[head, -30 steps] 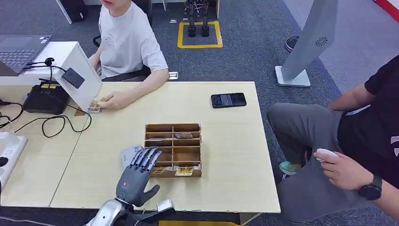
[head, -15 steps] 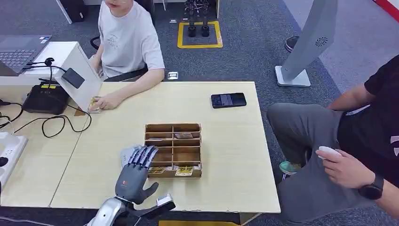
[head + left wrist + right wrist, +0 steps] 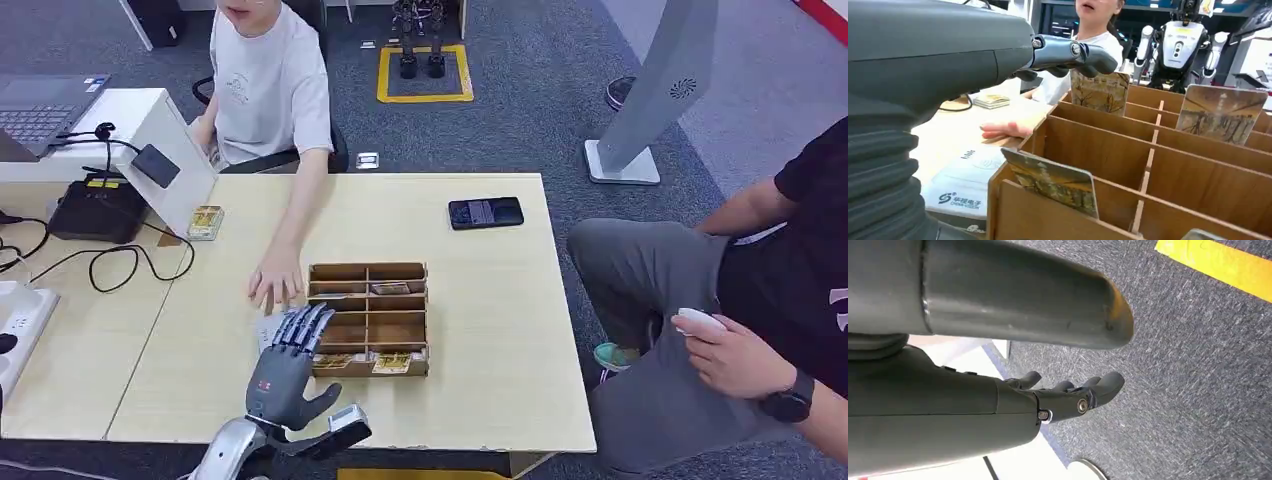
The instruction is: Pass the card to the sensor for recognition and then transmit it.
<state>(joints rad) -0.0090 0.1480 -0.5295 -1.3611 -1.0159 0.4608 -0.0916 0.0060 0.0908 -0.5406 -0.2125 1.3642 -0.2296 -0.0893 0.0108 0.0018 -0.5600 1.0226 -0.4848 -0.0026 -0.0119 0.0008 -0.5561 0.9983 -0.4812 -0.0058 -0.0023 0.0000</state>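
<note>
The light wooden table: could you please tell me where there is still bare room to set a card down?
The light wooden table is bare right of the wooden compartment box, up to the black phone, and between the stack of cards and the phone. It is crowded left of the box: the person's hand, the white card reader and the robot's left hand.

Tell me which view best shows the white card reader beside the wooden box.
The left wrist view: the card reader lies close, its logo readable. In the head view the left hand covers most of it. The right wrist view faces carpet.
</note>
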